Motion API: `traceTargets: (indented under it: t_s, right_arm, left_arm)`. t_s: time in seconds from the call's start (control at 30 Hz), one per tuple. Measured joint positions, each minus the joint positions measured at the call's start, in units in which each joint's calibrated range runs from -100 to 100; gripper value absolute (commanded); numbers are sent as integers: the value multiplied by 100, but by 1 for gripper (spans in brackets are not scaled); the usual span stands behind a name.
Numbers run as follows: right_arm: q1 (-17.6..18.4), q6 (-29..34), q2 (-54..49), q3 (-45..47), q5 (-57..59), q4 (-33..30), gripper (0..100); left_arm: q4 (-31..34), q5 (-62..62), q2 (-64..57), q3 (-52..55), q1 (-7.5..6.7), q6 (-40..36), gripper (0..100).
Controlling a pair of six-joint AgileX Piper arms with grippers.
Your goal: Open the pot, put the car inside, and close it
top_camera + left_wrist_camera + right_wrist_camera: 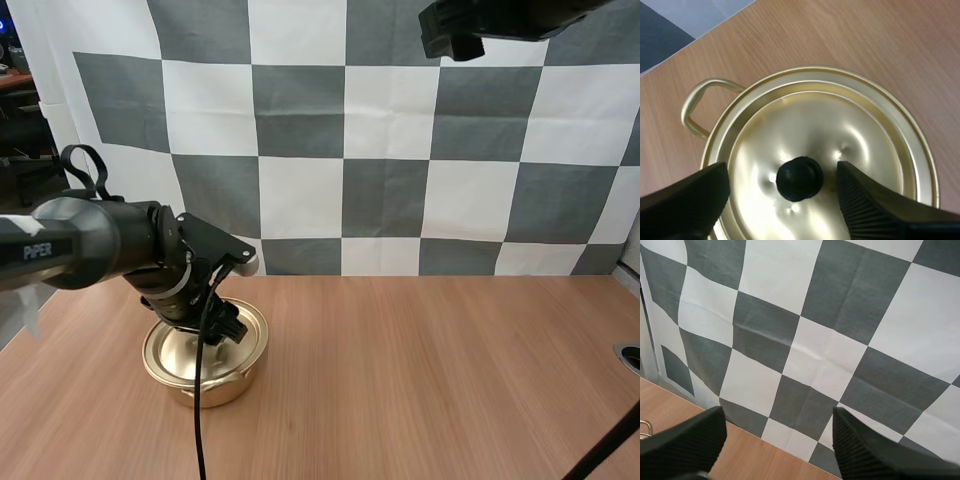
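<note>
A golden pot (205, 378) stands on the left part of the wooden table (420, 370) with its golden lid (840, 125) on. My left gripper (222, 325) hangs just above the lid. In the left wrist view the left gripper (782, 172) is open, and the lid's black knob (799, 178) sits between the fingers with a gap on each side. One looped pot handle (695, 107) sticks out to the side. My right gripper (450, 40) is held high above the table's back edge, and in its own view the right gripper (778, 415) is open with nothing between the fingers.
A small round dark fitting (630, 356) sits at the table's right edge, and a black rod (600, 452) crosses the near right corner. Bare wood stretches from the pot to the right side.
</note>
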Motion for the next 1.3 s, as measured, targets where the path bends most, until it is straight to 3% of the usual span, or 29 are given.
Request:
traceTargets:
  t_s: [0.27,0.53,0.77,0.8,0.83,0.87,0.9,1.13,1.3]
  right_arm:
    - [0,0,0,0,0,0,100]
    - [0,0,0,0,0,0,100]
    - [0,98,0,0,0,-202,100]
    - [0,111,0,0,0,-163,100]
    - [0,116,0,0,0,-112,100]
    - [0,147,-11,0,0,-68,100]
    - [0,180,-10,0,0,-40,100]
    - [0,272,-55,0,0,-57,100]
    - [0,448,-55,0,0,-68,100]
  left_arm:
    - [53,-122,-156,-15,0,-123,100]
    - [82,867,-454,-564,0,189,100]
    - [822,519,-1142,-1360,0,-632,100]
    - [868,519,-1248,-1459,0,-708,73]
    - [912,570,-1327,-1583,0,-794,28]
    - [922,644,-1436,-1699,0,-886,2]
    - [902,662,-1536,-1799,0,-972,6]
    - [910,152,-2139,-1934,0,-1868,7]
    - [948,-66,-2622,-1934,0,-1931,0]
